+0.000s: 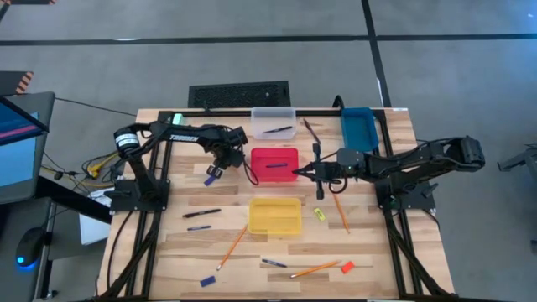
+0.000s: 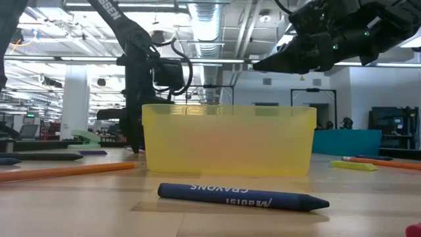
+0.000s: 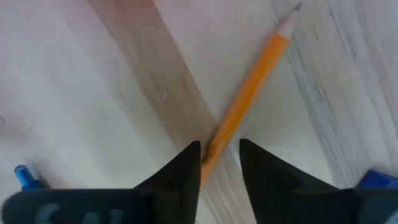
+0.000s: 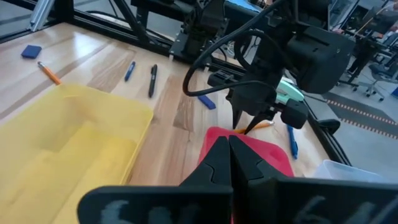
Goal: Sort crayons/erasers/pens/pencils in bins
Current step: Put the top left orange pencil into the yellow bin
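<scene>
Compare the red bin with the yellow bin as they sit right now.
The red bin holds a dark crayon; the yellow bin looks empty. The red bin lies nearer the table's far edge, the yellow bin nearer its middle. The right gripper is at the red bin's rim, shut; nothing hangs over the yellow bin. Both are shallow rectangular trays of similar size.

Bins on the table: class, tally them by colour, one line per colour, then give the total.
Clear bin: 1
Red bin: 1
Yellow bin: 1
Blue bin: 1
Total: 4
</scene>
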